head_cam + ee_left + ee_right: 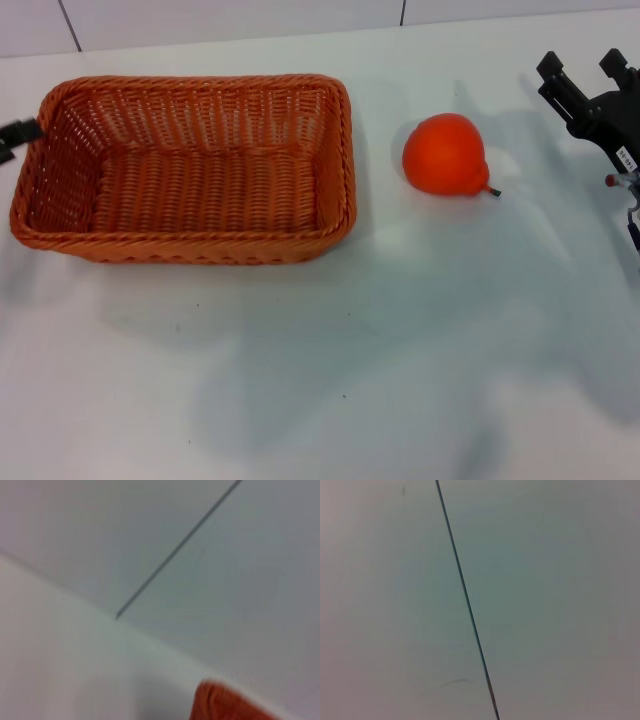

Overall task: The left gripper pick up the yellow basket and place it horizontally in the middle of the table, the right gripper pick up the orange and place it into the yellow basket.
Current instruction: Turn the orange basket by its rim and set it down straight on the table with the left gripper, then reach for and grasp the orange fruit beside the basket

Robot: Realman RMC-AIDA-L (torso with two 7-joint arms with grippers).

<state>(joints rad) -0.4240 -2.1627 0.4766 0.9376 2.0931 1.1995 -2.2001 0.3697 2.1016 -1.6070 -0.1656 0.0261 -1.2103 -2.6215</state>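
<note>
Only the left gripper's (14, 133) dark tip shows beside the wicker basket's (190, 245) left rim, its grip unreadable. The right gripper (588, 72) hovers spread, holding nothing, right of the orange (445, 154) on the white worktop (400, 350).

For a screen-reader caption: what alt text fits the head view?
An empty orange-brown wicker basket sits on a white table, with an orange lying apart to its right. The left end effector is beside the basket's left rim; the right end effector, open, hovers beyond the orange.
</note>
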